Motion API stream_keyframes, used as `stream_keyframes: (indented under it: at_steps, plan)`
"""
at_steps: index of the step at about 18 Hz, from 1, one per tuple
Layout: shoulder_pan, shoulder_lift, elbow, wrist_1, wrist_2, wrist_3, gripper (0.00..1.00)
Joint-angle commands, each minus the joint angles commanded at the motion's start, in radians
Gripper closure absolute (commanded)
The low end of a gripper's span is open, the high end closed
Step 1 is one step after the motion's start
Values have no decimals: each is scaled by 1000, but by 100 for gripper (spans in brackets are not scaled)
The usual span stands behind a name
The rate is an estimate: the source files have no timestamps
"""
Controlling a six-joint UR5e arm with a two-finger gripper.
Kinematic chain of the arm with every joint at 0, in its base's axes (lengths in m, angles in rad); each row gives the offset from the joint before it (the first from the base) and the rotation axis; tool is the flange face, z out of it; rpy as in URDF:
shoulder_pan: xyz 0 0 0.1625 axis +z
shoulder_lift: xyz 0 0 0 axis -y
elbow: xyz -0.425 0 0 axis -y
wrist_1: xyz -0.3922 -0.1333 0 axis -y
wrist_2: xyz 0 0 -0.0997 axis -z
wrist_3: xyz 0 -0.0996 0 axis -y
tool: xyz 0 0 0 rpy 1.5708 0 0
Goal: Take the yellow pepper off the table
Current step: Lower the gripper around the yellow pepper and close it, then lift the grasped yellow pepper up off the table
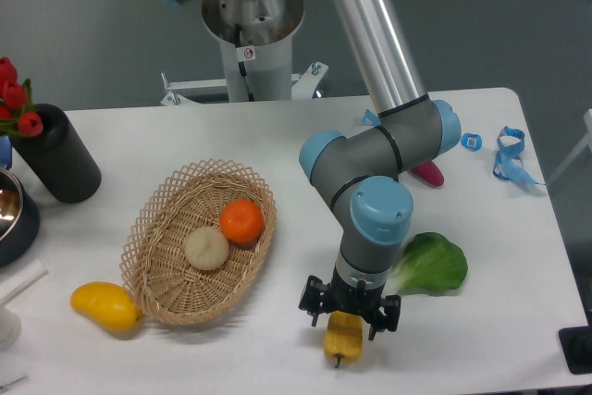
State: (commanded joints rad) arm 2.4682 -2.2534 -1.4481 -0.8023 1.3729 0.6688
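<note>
Gripper (349, 320) hanging jaws spread, straddling yellow pepper's (343, 340) upper end near table's (481, 339) front edge — you're lining fingers either side for squeeze.

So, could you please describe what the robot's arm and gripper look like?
The arm has a shiny silver metal tube, dark grey joint housings and light blue round caps. Its small black two-finger gripper has angular black fingers under the grey wrist. No loose cables show.
</note>
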Motion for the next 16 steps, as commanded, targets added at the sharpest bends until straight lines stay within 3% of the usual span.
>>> stream_keyframes:
  at_steps: [3,4,5,7,10,16]
  plan:
    - [-14,-5,0,0,17,-2,0]
    - [-15,-3,3,2,17,-9,35]
    - [-15,-2,2,2,17,-9,41]
    - [-15,-2,2,2,17,-8,42]
    - [-15,2,6,2,17,-8,64]
    - [-11,49,29,3,17,9,65]
